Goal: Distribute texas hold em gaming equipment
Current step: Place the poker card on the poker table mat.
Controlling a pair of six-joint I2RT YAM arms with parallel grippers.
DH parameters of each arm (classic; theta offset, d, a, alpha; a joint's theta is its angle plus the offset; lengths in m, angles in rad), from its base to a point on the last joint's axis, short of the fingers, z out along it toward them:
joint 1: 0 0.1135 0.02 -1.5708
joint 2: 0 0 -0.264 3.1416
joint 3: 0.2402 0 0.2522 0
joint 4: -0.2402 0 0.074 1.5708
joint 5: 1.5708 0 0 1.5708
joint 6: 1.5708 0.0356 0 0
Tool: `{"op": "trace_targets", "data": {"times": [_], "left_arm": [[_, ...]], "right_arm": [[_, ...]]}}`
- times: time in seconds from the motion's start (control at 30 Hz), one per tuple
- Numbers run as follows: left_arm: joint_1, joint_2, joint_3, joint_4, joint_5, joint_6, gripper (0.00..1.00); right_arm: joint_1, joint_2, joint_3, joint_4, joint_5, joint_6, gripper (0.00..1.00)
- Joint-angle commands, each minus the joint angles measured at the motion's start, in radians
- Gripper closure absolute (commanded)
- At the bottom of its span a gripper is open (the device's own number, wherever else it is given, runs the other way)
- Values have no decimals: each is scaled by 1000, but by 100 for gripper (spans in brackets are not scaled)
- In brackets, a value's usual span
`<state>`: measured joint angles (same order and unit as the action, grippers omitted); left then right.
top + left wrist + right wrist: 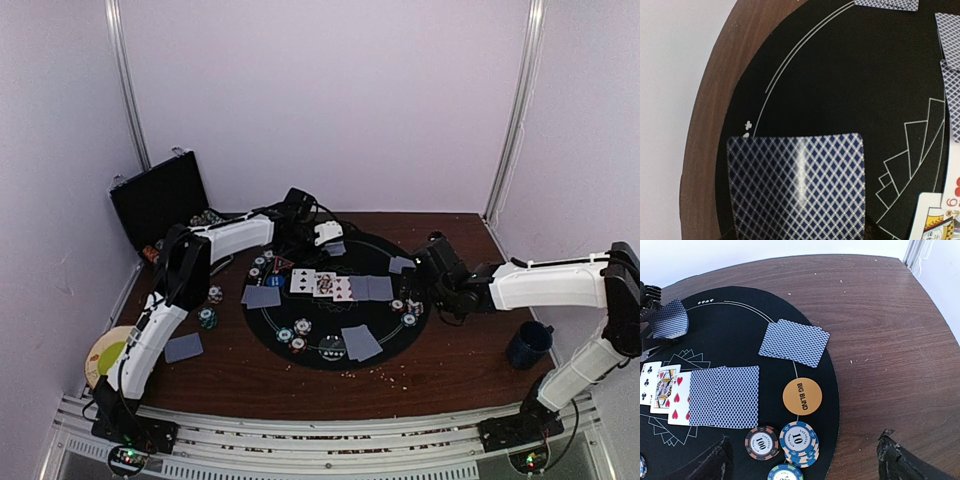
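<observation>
One playing card (795, 185), deal in progress.
My left gripper (330, 240) pinches it, back showing, above the black mat's (850, 75) far edge; my right gripper (805, 460) gapes empty. Next, I judge: lower, then release flat.

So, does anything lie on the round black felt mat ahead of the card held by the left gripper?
Yes, face-down cards do. The left gripper holds the blue-diamond-backed playing card over the black felt mat; other face-down cards lie apart, at the wrist view's top and right edges.
</observation>
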<state>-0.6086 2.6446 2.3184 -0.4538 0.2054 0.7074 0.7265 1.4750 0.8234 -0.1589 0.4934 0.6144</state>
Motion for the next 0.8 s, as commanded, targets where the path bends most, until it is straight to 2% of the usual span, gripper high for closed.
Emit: {"op": "trace_targets", "data": {"times": [0.0,0.43,0.77], "left_arm": [[-1,37,54,50,8,55,45],[-9,114,117,56,-15,124,34],[-11,123,119,61,-30,126,20]], "right_arm": [[-6,-30,-19,20,-8,12,1],[-6,-32,-24,34,-21,9,1],[-6,-28,-25,42,-33,9,1]]}}
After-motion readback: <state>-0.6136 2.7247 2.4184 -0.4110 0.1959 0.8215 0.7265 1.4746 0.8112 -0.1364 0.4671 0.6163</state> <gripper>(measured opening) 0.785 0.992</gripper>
